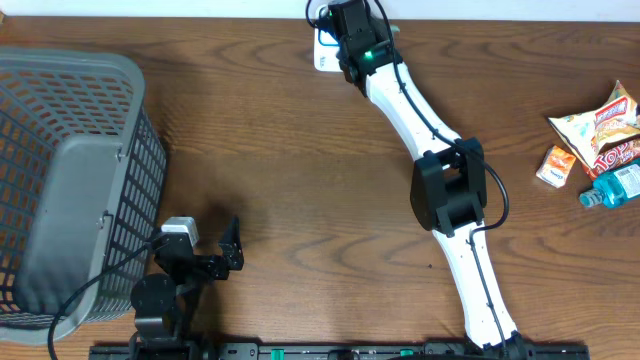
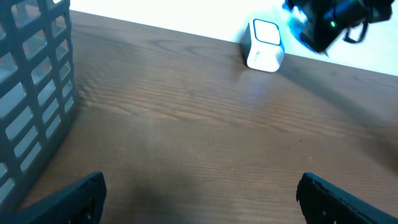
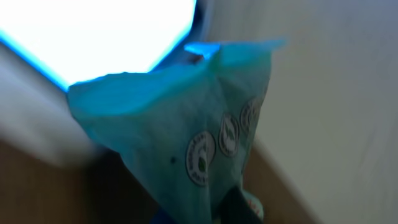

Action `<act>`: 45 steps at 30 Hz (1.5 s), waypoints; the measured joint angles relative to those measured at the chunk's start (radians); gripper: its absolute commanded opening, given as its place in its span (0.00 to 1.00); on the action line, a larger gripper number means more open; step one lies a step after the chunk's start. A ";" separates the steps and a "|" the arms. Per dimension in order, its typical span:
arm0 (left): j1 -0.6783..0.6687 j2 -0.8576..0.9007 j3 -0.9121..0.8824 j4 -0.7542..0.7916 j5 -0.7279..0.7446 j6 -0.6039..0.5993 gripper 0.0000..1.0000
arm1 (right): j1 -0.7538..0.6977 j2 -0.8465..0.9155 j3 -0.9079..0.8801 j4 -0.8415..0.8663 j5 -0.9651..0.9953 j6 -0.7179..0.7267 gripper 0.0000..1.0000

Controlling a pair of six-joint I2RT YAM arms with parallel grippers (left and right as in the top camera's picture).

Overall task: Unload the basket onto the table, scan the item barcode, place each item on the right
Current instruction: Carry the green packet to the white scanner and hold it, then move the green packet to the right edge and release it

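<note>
The right gripper (image 1: pixel 338 52), at the far edge of the table (image 1: pixel 250 150), is clamped on a teal packet (image 3: pixel 186 124). The packet sticks out past the fingers, right before the glowing window of the scanner (image 2: pixel 264 45). Near the basket (image 1: pixel 145 170), the left gripper (image 2: pixel 199 196) is empty, its fingers wide apart.

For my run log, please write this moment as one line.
left tool: open, empty, beside basket | right tool: shut on teal packet, held at white scanner
</note>
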 measured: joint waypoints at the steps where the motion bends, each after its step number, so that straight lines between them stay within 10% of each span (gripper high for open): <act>1: 0.000 0.000 0.000 0.000 0.000 0.000 0.98 | -0.003 0.000 0.001 -0.065 0.023 0.035 0.01; 9: 0.000 0.000 0.000 0.000 0.000 0.000 0.98 | -0.150 -0.004 0.001 -0.595 0.129 0.460 0.01; 19: 0.000 0.000 0.000 0.000 0.000 0.000 0.98 | -0.507 -0.004 -0.013 -0.580 0.142 0.596 0.04; 20: 0.000 0.000 0.000 0.000 0.000 0.000 0.98 | -0.521 -0.004 -0.013 -0.581 0.134 0.597 0.20; 22: 0.000 0.000 0.000 0.000 0.000 0.000 0.98 | -0.545 -0.004 -0.013 -0.586 0.094 0.605 0.99; 31: 0.000 0.000 0.000 0.000 0.000 0.000 0.98 | -0.587 -0.119 -0.014 -0.621 -0.254 0.609 0.99; 45: 0.000 0.000 0.000 0.000 0.000 0.000 0.98 | -0.569 -1.045 0.015 -0.788 -0.343 0.647 0.99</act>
